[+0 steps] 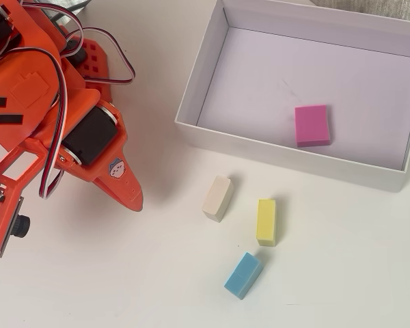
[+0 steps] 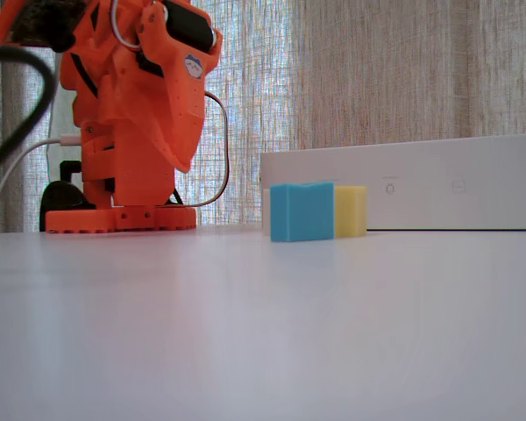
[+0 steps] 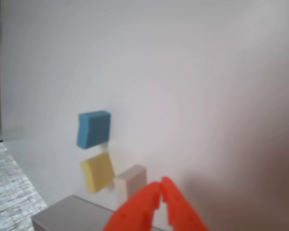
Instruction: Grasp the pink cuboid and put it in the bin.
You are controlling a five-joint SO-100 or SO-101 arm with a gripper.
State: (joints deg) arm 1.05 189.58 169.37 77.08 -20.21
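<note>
Pink cuboid (image 1: 311, 125) lies flat in the bin (image 1: 202, 82), long axis near-vertical overhead; gripper (image 3: 161, 186) closed, empty.

blocks: 4 — pink cuboid (image 1: 311, 125) 1 | cream block (image 1: 218, 197) 1 | yellow block (image 1: 266, 221) 1 | blue block (image 1: 243, 275) 1 | bin (image 1: 198, 89) 1

orange arm (image 2: 136, 114), blue block (image 2: 301, 211) overlapping yellow block (image 2: 351, 210), bin (image 2: 438, 180) behind

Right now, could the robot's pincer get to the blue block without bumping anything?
Probably yes. The pincer is shut and holds nothing, and bare table lies between it and the blue block. The yellow block sits close beside the blue one, so it might get nudged.
</note>
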